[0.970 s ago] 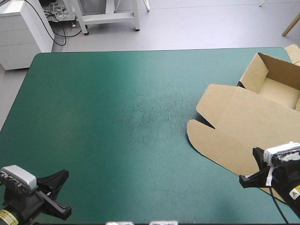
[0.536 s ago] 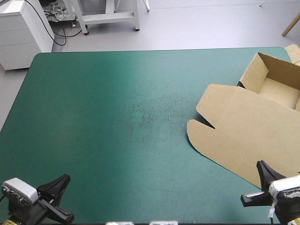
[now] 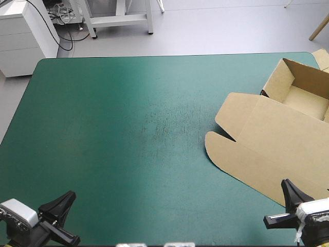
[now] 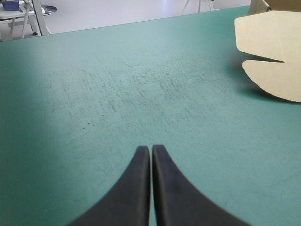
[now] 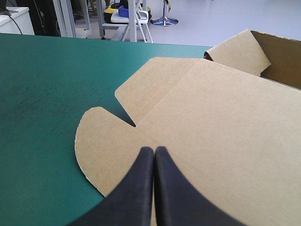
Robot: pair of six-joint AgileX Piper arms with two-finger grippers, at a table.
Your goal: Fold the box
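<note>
The brown box (image 3: 300,95) stands as an open tray at the table's far right, walls raised. Its lid (image 3: 267,146) lies flat on the teal-green cover toward the middle, with rounded flaps at its front. My right gripper (image 3: 282,206) is shut and empty at the near right edge, over the lid's near corner. In the right wrist view the gripper (image 5: 154,149) points across the lid (image 5: 211,117) toward the tray (image 5: 280,59). My left gripper (image 3: 61,218) is shut and empty at the near left corner. From the left gripper (image 4: 151,148) the lid's flap (image 4: 275,56) lies far ahead.
A wide stretch of bare teal-green cover (image 3: 128,128) lies between the left gripper and the box. A piece of more brown board (image 3: 322,56) shows past the tray at the table's far right corner.
The left gripper has hardly moved; the right one has drawn back slightly toward the table's near edge, sliding off toward the lid's near corner. The box has not moved.
</note>
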